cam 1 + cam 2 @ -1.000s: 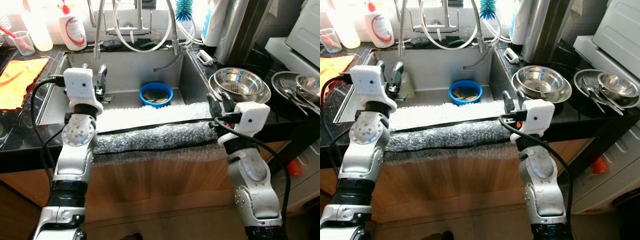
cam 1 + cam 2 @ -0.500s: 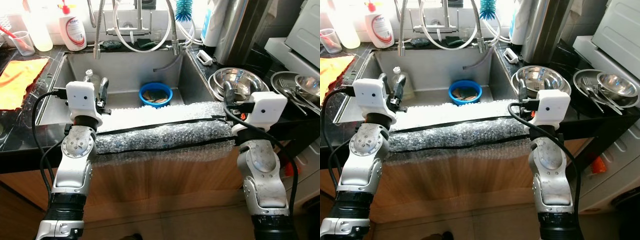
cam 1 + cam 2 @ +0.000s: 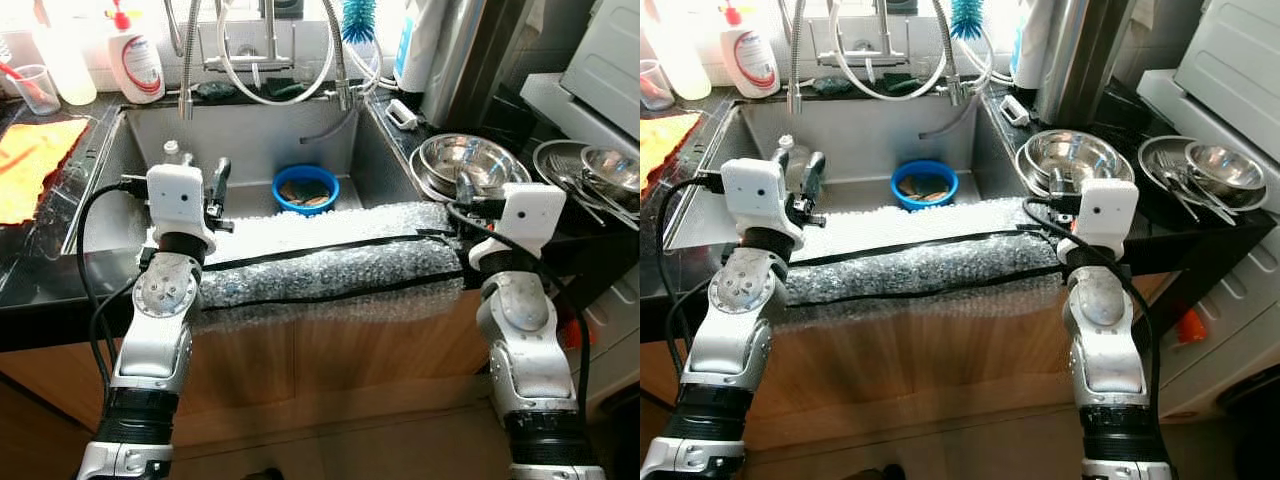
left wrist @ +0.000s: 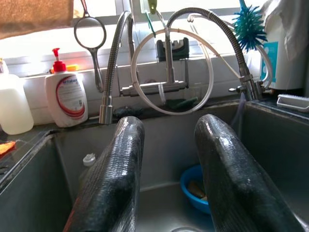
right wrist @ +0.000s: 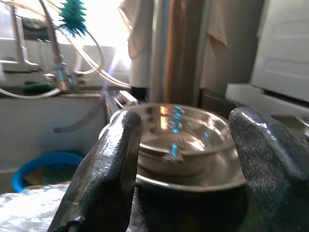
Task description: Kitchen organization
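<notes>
Left eye view: a dark stone table (image 3: 40, 285) is seen with a deep stainless-steel sink (image 3: 262, 140) set into it, and a long strip of clear bubble wrap edged with black tape (image 3: 330, 262) is laid along the sink's front rim and over the wooden cabinet front (image 3: 330, 365) below. A stack of shiny steel mixing bowls (image 3: 478, 163) is placed on the table just right of the sink. An orange cloth (image 3: 28, 165) is spread at the far left. A round blue plastic bowl (image 3: 306, 187) is set on the sink floor, and a white soap pump bottle with a red nozzle (image 3: 133, 58) is stood behind the sink. The left hand (image 3: 217, 184) is held over the wrap's left end, fingers apart and empty. The right hand (image 3: 466, 187) is held at the wrap's right end, facing the steel bowls, fingers apart around nothing.
</notes>
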### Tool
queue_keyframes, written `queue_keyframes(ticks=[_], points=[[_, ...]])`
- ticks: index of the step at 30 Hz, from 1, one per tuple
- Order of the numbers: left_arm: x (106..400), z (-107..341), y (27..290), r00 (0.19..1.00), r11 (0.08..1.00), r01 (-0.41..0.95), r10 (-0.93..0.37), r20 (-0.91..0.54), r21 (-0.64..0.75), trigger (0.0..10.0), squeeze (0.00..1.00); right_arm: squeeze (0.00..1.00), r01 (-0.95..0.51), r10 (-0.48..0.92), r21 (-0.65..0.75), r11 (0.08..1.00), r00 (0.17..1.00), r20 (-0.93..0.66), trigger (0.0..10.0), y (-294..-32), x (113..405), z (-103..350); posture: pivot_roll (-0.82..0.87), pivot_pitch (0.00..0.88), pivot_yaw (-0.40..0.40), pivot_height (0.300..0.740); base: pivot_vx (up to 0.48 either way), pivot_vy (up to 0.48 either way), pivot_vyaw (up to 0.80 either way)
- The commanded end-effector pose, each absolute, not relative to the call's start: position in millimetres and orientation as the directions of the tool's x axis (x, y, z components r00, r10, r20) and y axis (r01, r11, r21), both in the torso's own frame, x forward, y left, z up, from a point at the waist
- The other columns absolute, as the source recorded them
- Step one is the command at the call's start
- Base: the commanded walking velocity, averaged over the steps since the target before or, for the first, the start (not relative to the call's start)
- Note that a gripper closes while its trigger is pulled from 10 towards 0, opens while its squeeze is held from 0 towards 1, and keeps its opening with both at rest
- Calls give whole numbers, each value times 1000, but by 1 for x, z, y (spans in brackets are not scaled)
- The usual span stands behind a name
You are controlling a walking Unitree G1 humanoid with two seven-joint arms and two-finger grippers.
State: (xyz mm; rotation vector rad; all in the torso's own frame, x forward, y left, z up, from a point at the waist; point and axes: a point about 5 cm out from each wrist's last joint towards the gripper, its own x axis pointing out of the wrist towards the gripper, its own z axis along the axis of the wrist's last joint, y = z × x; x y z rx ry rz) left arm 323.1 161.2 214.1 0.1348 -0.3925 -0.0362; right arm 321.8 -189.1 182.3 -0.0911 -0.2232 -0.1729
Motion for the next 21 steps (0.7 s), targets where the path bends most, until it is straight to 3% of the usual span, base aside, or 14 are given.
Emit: queue_keyframes(ticks=[1,14,15,17,18,21], points=[[321,216,160,920,987,9,-70,385,159,10000,0,0,201,-186,-53,978,960,210,10000,-194,324,182,-20,33,-18,740,0,0,0],[321,217,160,921,986,6,-70,384,164,10000,0,0,190,-185,-23,982,972,147,10000,-194,329,173,-16,42,-18,740,0,0,0],[321,217,160,921,986,6,-70,384,165,10000,0,0,192,-187,-20,981,972,140,1255,-194,330,172,-16,42,-18,740,0,0,0],[321,217,160,921,986,6,-70,384,165,10000,0,0,192,-187,-20,981,972,140,1255,-194,330,172,-16,42,-18,740,0,0,0],[321,217,160,921,986,5,-69,384,166,10000,0,0,194,-190,-19,981,972,135,0,-195,330,171,-16,43,-18,740,0,0,0],[321,217,159,921,986,5,-69,384,165,10000,0,0,194,-190,-18,981,973,132,0,-195,331,171,-16,43,-19,740,0,0,0]])
